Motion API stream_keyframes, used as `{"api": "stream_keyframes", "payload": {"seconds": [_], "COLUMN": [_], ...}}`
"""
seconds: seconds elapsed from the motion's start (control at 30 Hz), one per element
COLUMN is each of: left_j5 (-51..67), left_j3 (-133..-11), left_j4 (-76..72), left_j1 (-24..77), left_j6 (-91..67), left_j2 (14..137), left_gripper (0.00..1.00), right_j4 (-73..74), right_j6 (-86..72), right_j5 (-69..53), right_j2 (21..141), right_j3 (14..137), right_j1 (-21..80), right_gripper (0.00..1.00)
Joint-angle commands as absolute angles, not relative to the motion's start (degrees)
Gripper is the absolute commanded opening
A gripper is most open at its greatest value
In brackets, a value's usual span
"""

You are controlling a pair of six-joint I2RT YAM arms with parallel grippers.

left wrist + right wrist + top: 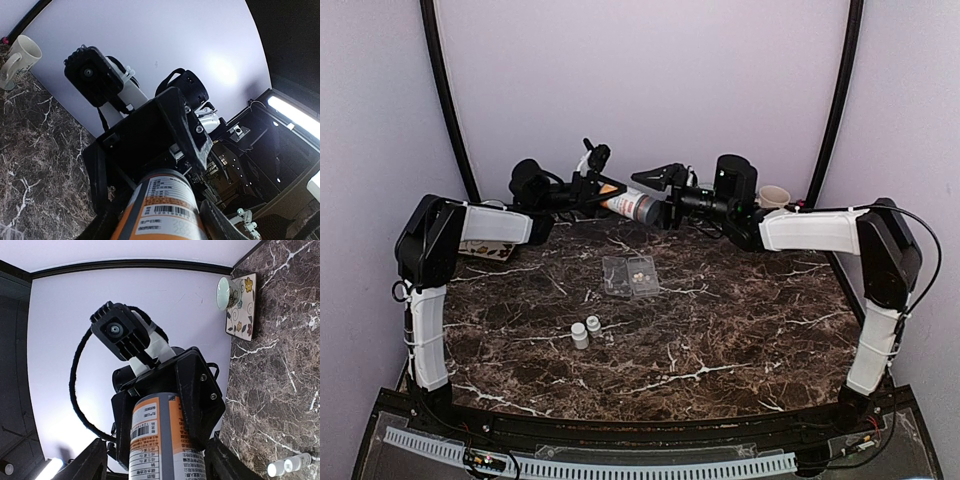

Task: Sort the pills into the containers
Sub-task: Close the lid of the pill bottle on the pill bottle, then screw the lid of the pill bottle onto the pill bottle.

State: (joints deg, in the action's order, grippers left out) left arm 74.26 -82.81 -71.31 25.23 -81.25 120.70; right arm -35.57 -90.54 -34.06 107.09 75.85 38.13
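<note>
my left gripper (608, 194): clamped on the orange bottle (632, 205)
my right gripper (660, 200): fingers spread either side of the bottle, not touching
pills (640, 269): in the clear pill box (618, 282) on the marble table (740, 330), well apart from both grippers, toward my bases

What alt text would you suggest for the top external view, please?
Two robot arms meet above the far edge of a marble table, the left gripper and right gripper both at an orange bottle held up between them. Nearer, a clear pill box holds a few pale pills, with two white bottles nearer still.
</note>
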Motion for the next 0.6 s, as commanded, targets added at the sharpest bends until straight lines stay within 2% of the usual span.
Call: {"api": "stream_keyframes", "payload": {"seconds": [0.0, 0.43, 0.57], "left_j5": [76.4, 74.4, 73.6], "left_j3": [-82.3, -82.3, -82.2], "left_j4": [-73.6, -72.6, -72.3], "left_j1": [24.9, 24.4, 24.2], "left_j6": [-83.1, -83.5, -83.6], "left_j2": [120.8, 121.2, 121.2], "left_gripper": [0.00, 0.00, 0.00], "right_j4": [-37.0, -22.8, -12.6], "right_j6": [-85.2, -70.9, -59.4], "right_j5": [-30.1, -27.0, -22.5], "right_j2": [102.8, 100.8, 99.4], "right_j3": [76.7, 79.2, 82.1], "right_j1": [36.6, 36.3, 36.4], "right_gripper": [0.67, 0.68, 0.68]}}
